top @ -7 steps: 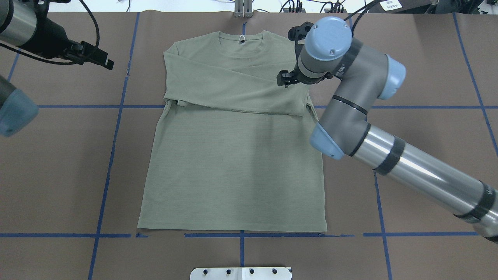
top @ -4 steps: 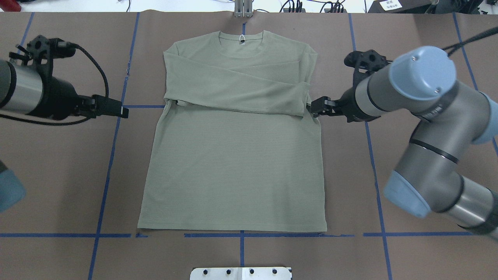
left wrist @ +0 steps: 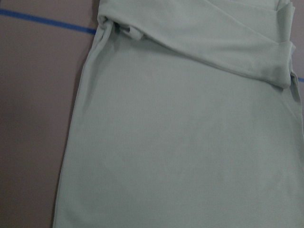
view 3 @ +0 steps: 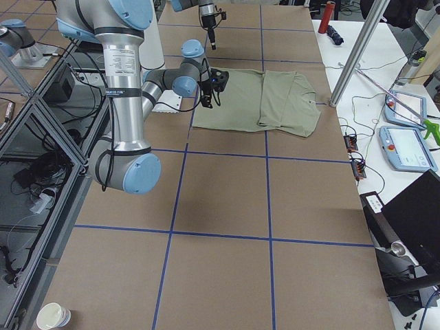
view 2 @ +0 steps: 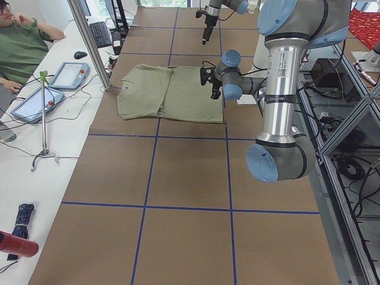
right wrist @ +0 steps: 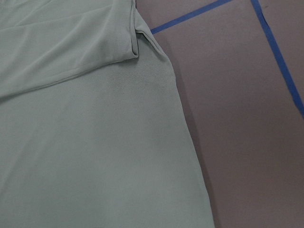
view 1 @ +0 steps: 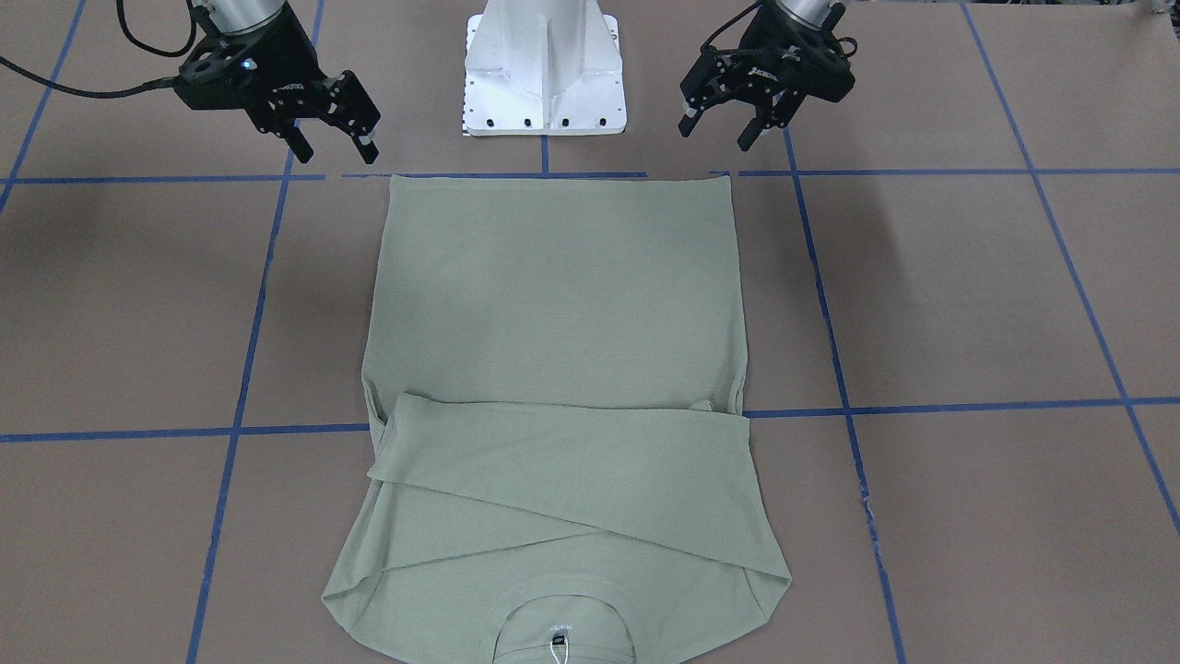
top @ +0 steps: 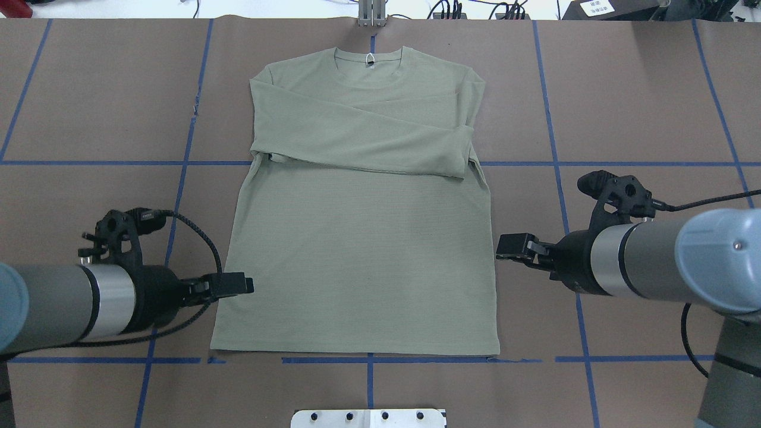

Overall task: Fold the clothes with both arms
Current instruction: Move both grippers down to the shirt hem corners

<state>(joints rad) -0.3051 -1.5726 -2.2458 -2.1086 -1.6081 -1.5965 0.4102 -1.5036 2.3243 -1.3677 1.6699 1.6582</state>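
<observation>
Sage shirt (top: 357,255) flat, sleeves (top: 357,128) crossed over chest; left gripper (view 1: 717,129), right gripper (view 1: 334,146) both spread

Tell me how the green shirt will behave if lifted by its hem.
Probably floppy: the shirt lies flat with soft creases where its sleeves fold over, so it should sag between grip points. Likely light, as the knit looks thin.

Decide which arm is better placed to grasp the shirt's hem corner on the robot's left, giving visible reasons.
Left. The left gripper hovers open at the shirt edge near that corner; the right gripper sits across the shirt's full width.
</observation>
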